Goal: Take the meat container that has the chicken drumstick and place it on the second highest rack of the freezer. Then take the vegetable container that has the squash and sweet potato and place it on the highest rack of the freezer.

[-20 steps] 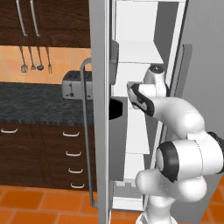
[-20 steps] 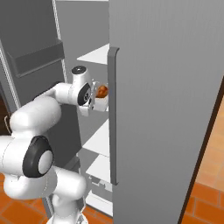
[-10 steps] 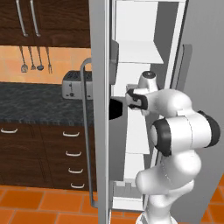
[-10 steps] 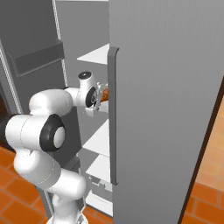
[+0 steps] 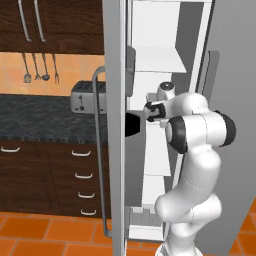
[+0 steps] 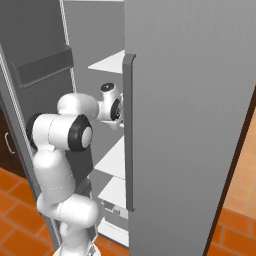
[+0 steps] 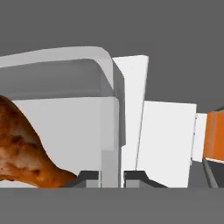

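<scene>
In the hand view my gripper point(image 7: 112, 177) is shut on the upright wall of the white meat container point(image 7: 65, 83). The glossy orange-brown chicken drumstick point(image 7: 22, 148) lies inside it at the left. In the left base view the gripper point(image 5: 148, 112) reaches into the freezer point(image 5: 160, 45), below a white rack point(image 5: 156, 66) and above a lower one point(image 5: 157, 170). Which rack is under the container I cannot tell. A dark shape point(image 5: 132, 124) sits just left of the hand. The squash and sweet potato are out of view.
The freezer's left door point(image 5: 114, 125), with its bar handle point(image 5: 98, 150), stands open beside the arm. The closed right door point(image 6: 190, 125) hides the hand in the right base view. A toaster point(image 5: 87, 96) sits on the dark counter point(image 5: 40, 115).
The hand has pushed deeper into the freezer with the container. In the right base view the drumstick and container have gone behind the right door. The elbow has risen higher.
</scene>
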You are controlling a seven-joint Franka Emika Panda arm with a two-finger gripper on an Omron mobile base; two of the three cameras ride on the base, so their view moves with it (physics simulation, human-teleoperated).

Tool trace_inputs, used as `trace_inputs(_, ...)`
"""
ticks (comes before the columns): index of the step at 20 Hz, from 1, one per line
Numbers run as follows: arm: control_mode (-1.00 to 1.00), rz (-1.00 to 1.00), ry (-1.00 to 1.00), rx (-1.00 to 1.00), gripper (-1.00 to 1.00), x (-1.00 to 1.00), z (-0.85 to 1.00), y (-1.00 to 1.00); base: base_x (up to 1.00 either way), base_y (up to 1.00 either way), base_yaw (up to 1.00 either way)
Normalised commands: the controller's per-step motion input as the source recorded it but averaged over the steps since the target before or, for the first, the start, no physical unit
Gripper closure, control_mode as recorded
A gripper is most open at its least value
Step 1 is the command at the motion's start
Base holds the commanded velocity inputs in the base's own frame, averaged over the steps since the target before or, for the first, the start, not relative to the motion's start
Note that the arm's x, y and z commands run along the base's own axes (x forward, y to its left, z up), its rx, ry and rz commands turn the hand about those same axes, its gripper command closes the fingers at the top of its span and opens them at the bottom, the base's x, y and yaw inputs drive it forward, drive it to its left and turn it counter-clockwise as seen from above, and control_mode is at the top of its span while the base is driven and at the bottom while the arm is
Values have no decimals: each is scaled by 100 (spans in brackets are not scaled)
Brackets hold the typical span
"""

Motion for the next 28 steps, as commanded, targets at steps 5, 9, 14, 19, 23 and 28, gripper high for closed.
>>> trace_inputs(5, -100, -1, 0, -6, 100, 49, -45, 0, 0, 0, 0)
trace_inputs(9, -100, -2, 0, 0, 100, 62, -14, -5, 0, 0, 0)
trace_inputs(14, -100, 0, 0, 0, 100, 53, -29, -11, 0, 0, 0)
trace_inputs(19, -100, 0, 0, -3, 100, 21, -49, -4, 0, 0, 0)
trace_inputs(23, -100, 0, 0, -1, 100, 16, -68, -13, 0, 0, 0)
trace_inputs(28, -100, 0, 0, -2, 100, 6, -48, -6, 0, 0, 0)
